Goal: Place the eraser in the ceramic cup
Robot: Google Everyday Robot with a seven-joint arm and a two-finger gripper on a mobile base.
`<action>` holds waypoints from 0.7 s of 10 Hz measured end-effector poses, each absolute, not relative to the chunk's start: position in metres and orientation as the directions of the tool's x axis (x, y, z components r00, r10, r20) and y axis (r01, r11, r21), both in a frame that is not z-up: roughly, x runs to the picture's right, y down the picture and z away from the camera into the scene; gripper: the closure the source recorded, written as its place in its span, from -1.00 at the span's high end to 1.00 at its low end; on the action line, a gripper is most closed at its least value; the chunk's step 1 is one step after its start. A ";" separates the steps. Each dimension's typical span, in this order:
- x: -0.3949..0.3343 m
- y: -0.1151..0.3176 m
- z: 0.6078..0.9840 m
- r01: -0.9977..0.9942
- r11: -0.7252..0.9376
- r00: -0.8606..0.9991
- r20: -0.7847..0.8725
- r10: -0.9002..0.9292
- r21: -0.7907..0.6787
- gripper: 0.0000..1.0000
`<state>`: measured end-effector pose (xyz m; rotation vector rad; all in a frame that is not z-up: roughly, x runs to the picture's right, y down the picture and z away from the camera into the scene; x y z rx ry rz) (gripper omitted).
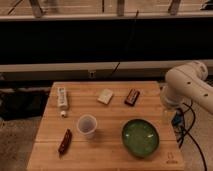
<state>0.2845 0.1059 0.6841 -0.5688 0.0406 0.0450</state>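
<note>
You've all of it left: eraser (132, 96) lies on desk (110, 152), well apart from cup (87, 126); end effector (171, 114) hangs beside desk's right edge, its state I cannot tell.

dark eraser (132, 97) w/ orange edge, pale cup (86, 126), green bowl (125, 135), hand (173, 119) right of table (111, 114).

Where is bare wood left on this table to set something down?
Bare patches: between the ceramic cup and the green bowl; right of the eraser, toward the gripper hanging beyond the table edge. The back row, white tube, cream block, eraser, is most crowded.
</note>
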 end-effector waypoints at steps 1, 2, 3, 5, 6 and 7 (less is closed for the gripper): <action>0.285 0.105 0.686 -0.054 0.843 0.998 -0.052 0.030 -0.536 0.60; 0.285 0.099 0.692 -0.046 0.846 0.998 -0.051 0.022 -0.532 0.60; 0.282 0.091 0.701 -0.039 0.849 0.999 -0.045 0.019 -0.527 0.60; 0.279 0.073 0.720 -0.023 0.856 0.999 -0.037 0.005 -0.516 0.60; 0.279 0.069 0.724 -0.017 0.858 0.999 -0.035 -0.001 -0.514 0.60; 0.279 0.065 0.731 -0.008 0.859 0.999 -0.033 -0.010 -0.512 0.60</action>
